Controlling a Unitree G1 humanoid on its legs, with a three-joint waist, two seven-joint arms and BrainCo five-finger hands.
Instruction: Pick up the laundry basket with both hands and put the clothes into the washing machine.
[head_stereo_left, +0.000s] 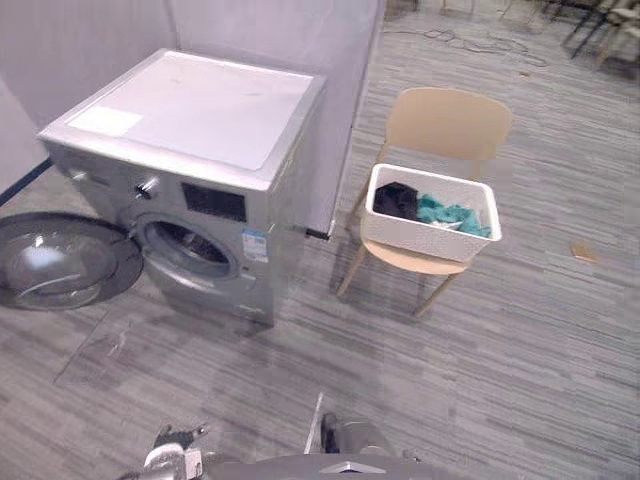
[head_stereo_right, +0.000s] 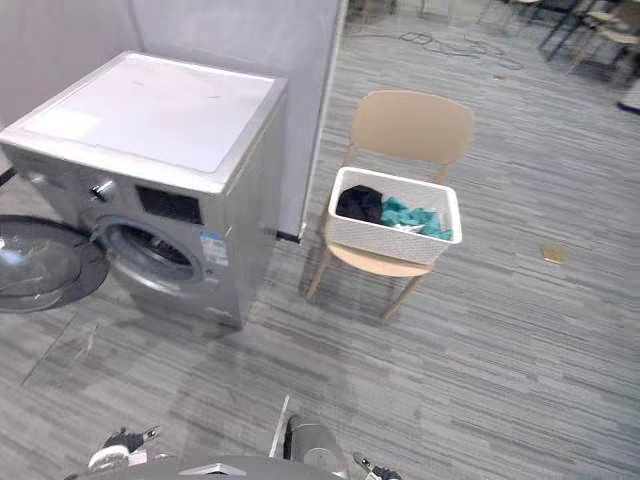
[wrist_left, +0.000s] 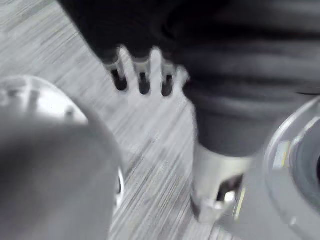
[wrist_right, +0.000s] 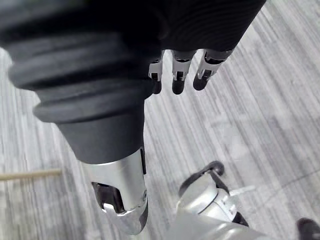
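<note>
Laundry basket (head_stereo_left: 425, 238) is well apart from both hands. Left hand (wrist_left: 143, 75) and right hand (wrist_right: 178, 75) hang over the grey floor (wrist_right: 250, 100), fingers relaxed and holding nothing. Farther out, the white basket with black and teal clothes (head_stereo_left: 432, 209) sits on a beige chair (head_stereo_left: 450, 120), beside the silver washing machine (head_stereo_left: 200, 130). Its door (head_stereo_left: 60, 260) is open and its blue label (head_stereo_left: 256, 245) is too small to read.

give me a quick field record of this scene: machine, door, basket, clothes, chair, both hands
washing machine: silver front loader, left of the chair
door: swung wide open
laundry basket: white, on the chair seat, no hand on it
clothes: black and teal pieces inside the basket
chair: tan, light wooden legs
left hand: open, above the floor, holding nothing
right hand: open, above the floor, holding nothing
</note>
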